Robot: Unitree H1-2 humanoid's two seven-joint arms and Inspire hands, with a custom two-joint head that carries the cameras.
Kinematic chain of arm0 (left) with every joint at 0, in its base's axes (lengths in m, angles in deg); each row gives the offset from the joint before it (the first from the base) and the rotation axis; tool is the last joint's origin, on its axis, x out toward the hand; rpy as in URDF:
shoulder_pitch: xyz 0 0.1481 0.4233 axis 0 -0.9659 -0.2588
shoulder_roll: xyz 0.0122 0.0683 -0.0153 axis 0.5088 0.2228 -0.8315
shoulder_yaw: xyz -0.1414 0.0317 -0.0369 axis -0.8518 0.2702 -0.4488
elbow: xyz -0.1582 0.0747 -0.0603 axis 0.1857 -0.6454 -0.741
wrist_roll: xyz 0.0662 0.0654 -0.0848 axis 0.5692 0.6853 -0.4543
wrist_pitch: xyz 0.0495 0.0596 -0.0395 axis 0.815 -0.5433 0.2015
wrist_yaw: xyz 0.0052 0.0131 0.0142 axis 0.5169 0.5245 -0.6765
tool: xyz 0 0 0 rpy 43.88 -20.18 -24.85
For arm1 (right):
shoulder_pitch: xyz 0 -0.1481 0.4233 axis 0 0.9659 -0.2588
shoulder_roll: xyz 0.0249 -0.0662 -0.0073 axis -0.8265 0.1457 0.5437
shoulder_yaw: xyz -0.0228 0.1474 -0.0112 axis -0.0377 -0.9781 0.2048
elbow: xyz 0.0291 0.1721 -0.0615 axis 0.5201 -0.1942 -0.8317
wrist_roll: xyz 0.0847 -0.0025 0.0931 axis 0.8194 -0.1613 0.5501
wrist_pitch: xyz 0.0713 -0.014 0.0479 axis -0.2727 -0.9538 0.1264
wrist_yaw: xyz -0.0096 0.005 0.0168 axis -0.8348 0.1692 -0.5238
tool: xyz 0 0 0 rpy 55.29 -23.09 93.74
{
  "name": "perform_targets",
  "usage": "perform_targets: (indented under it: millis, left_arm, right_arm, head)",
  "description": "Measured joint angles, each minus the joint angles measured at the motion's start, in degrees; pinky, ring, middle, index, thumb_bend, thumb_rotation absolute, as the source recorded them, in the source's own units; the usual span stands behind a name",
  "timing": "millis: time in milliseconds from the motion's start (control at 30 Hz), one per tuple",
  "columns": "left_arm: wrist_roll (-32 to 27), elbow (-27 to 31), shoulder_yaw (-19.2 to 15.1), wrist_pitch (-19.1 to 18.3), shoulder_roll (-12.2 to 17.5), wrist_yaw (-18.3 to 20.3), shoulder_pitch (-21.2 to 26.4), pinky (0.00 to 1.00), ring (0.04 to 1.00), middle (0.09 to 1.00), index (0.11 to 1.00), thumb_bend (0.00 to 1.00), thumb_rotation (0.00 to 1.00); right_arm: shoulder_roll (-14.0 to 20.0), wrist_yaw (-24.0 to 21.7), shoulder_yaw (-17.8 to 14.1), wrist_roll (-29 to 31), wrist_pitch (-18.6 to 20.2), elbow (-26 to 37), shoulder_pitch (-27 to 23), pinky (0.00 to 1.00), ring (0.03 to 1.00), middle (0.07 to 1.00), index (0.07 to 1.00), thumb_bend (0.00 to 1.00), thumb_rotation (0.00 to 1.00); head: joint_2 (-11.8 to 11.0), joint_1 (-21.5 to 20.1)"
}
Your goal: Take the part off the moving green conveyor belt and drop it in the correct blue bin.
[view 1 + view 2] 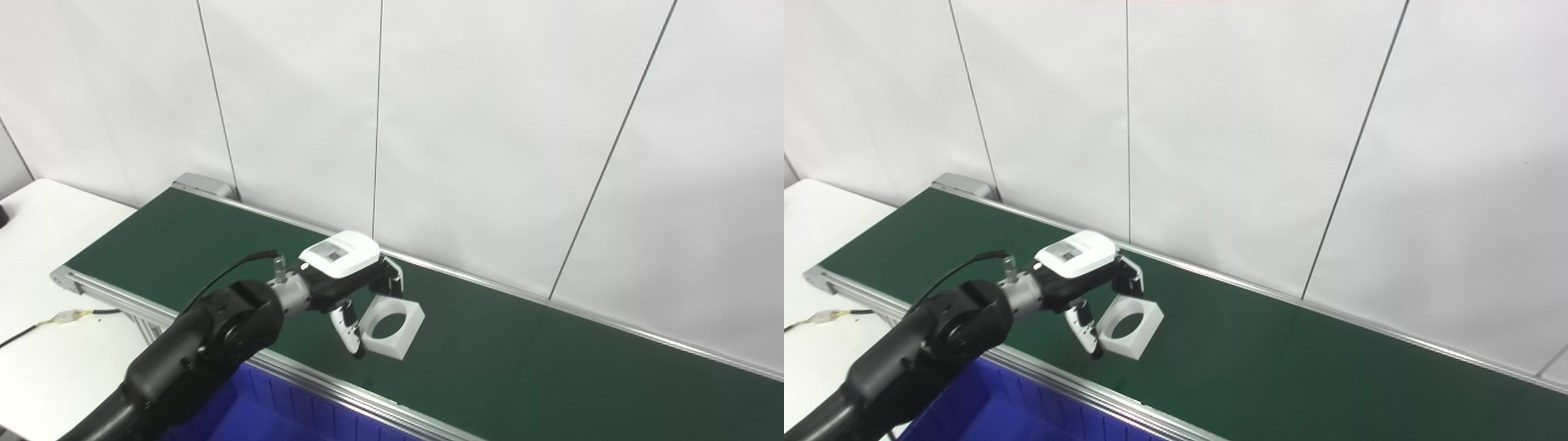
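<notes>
Left eye view: from the head, looking down across the conveyor belt (520, 349) toward the wall.
Right eye view: same scene from slightly right.
Shared: belt, left robot hand (1090, 288).

Only the left arm (202, 343) is showing, and it's a chunky glossy black thing with a rounded, bulbous joint housing. Past that is a short silver metal wrist collar (293, 293). A thin black cable (229, 269) loops out at about 11 o'clock from the joint and plugs into a small metal fitting on the collar. The left hand (346, 278) has a smooth white shell on the back with a greyish rectangular panel, and its fingers (348, 327) are black and white.
</notes>
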Motion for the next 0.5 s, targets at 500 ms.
perform_targets:
  millis: [500]
  left_arm:
    - [-8.6, 8.2, -3.7, -0.2, -0.7, 1.2, -11.7, 0.78, 0.529, 0.456, 0.519, 0.52, 0.0]
  right_arm:
    - [-0.1, -0.2, -0.9, -1.1, 0.0, 2.3, 1.2, 0.57, 0.681, 0.756, 0.809, 0.48, 0.61]
  head:
    - [3.2, -3.8]
